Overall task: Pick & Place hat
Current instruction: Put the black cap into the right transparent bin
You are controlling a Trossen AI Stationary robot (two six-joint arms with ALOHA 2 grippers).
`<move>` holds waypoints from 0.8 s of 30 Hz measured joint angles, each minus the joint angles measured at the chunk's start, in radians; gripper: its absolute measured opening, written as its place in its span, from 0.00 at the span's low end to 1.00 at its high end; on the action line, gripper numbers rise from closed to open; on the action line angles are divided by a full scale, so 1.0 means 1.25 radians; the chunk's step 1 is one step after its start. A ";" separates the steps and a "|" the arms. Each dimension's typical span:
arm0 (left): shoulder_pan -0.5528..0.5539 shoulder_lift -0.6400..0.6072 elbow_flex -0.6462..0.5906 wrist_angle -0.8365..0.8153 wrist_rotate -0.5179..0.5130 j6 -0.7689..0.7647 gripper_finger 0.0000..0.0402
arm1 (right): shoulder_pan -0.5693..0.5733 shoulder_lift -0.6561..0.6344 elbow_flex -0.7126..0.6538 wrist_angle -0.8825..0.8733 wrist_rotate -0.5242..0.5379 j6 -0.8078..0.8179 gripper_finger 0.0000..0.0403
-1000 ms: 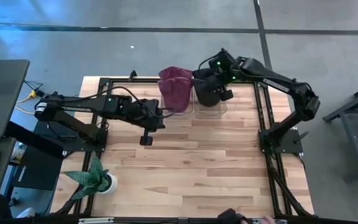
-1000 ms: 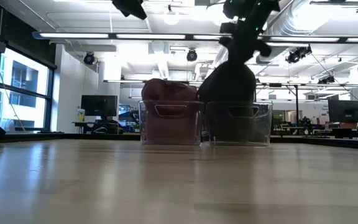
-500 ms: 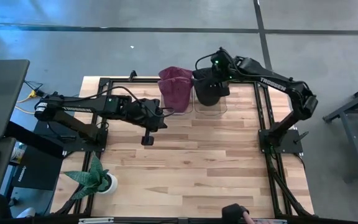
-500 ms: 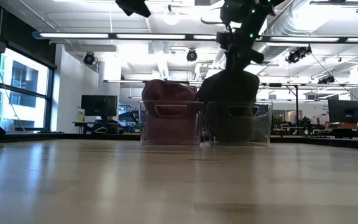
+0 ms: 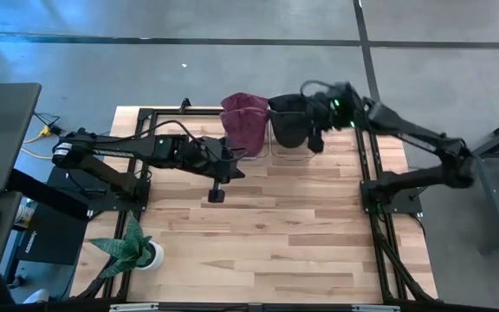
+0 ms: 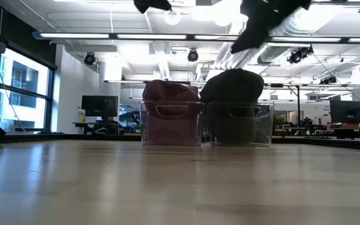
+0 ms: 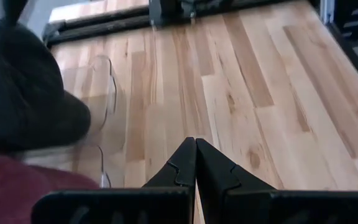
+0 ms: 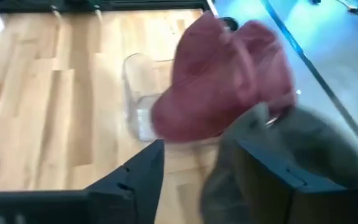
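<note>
While the left gripper hangs over bare wood with its fingers pressed together on nothing, the maroon hat sits in the clear bin beyond and to one side of those fingers, well apart from them. Next to it, the black hat fills the neighbouring clear bin, the two bins standing side by side at the table's far edge. At the right end of the row, the right gripper hovers just beside the black hat with its fingers spread and empty. The hat lies close ahead of them, so the right arm is clearly the nearer one. Its long axis cannot be judged, since it slumps in a rounded heap.
</note>
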 joint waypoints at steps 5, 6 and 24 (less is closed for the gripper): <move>0.000 0.001 -0.001 0.015 -0.008 -0.007 0.00 | 0.046 -0.146 -0.254 0.161 -0.009 0.078 0.36; 0.000 0.001 -0.001 0.014 -0.008 -0.007 0.00 | 0.054 -0.160 -0.299 0.185 -0.009 0.088 0.33; 0.098 -0.004 -0.371 0.552 -0.044 -0.098 0.00 | -0.093 -0.080 -0.500 0.721 0.126 0.122 0.02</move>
